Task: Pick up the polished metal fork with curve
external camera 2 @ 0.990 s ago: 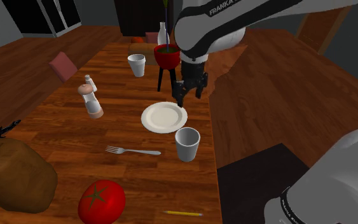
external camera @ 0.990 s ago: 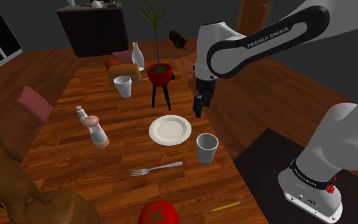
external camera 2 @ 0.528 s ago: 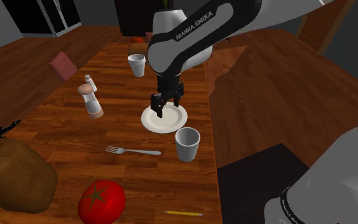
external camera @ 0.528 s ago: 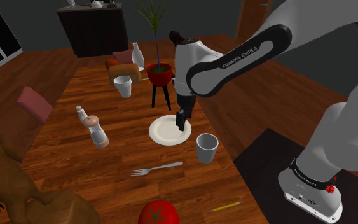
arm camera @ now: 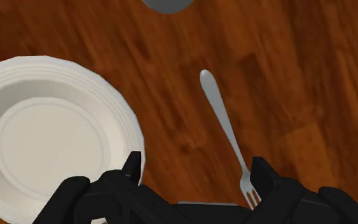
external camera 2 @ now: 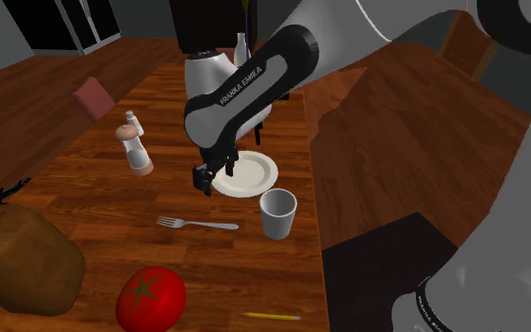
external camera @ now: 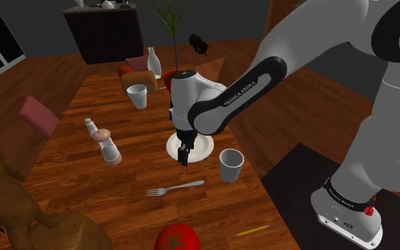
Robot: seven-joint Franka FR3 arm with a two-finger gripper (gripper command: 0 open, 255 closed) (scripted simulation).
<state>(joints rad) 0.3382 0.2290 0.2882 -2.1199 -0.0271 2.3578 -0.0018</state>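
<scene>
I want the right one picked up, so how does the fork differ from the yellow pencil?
The fork is silver-grey, the pencil yellow. The fork ends in tines, the pencil is a plain thin stick. The fork lies near the white plate, the pencil at the edge of the table. Both lie flat on it.

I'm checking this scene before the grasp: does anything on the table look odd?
The red tomato near the fork looks oversized, far wider than the cup and about as wide as the plate. Nothing looks spilled or broken; the fork lies flat.
</scene>
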